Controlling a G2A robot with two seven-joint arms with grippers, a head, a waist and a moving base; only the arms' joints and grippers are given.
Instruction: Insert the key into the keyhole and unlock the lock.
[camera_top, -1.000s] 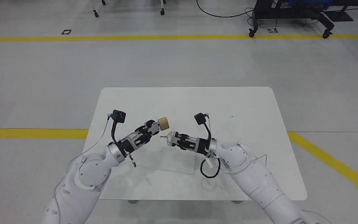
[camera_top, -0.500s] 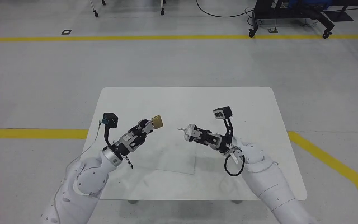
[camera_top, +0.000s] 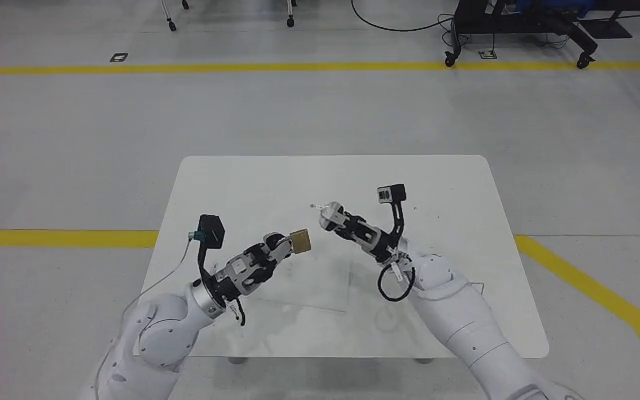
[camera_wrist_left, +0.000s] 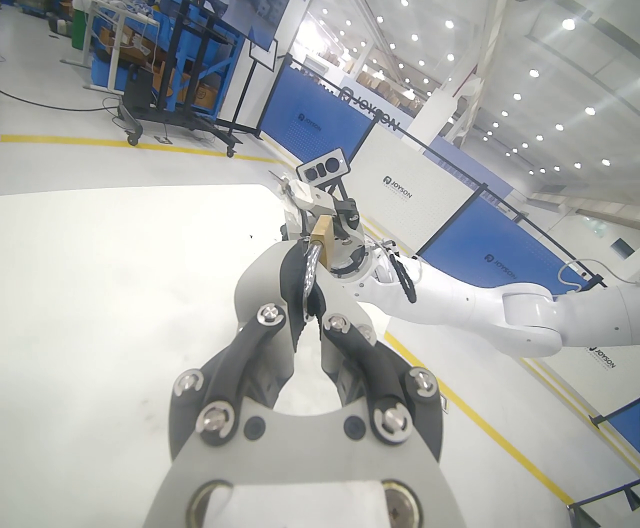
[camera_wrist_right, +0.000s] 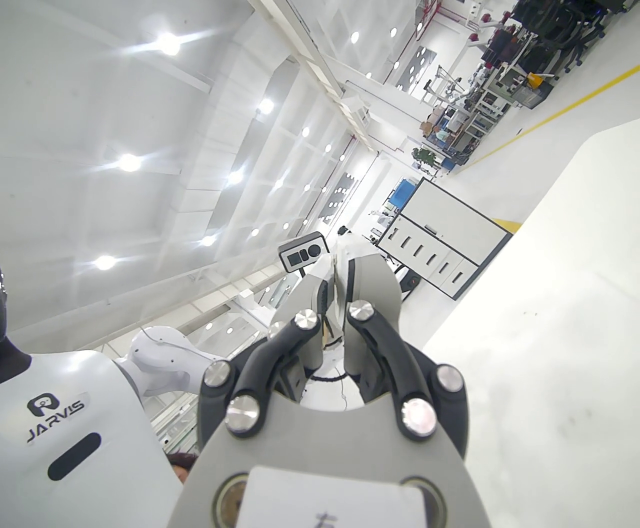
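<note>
Holding the lock: I read the left gripper (camera_wrist_left: 306, 280) as clamped narrow on the silver shackle (camera_wrist_left: 310, 257).
Lock: the brass lock (camera_wrist_left: 323, 239) juts out past the left fingertips. It is lifted clear of the white table (camera_top: 240, 180), above the middle of the table, a little toward my left.
Right gripper: I see the right gripper (camera_wrist_right: 336, 270) with its fingers pressed together, pinching the key (camera_wrist_left: 276, 176). Only a thin metal tip pokes out beyond the pads.
Key against lock: they are near each other but apart, not touching. In the top view the key sits just beyond the lock, toward the table's far edge and slightly to my right. Its tip aims past the lock rather than at it.
Keyhole: I cannot tell which face of the lock carries it.
Arms: both are raised over the table, with the grippers angled toward each other.
</note>
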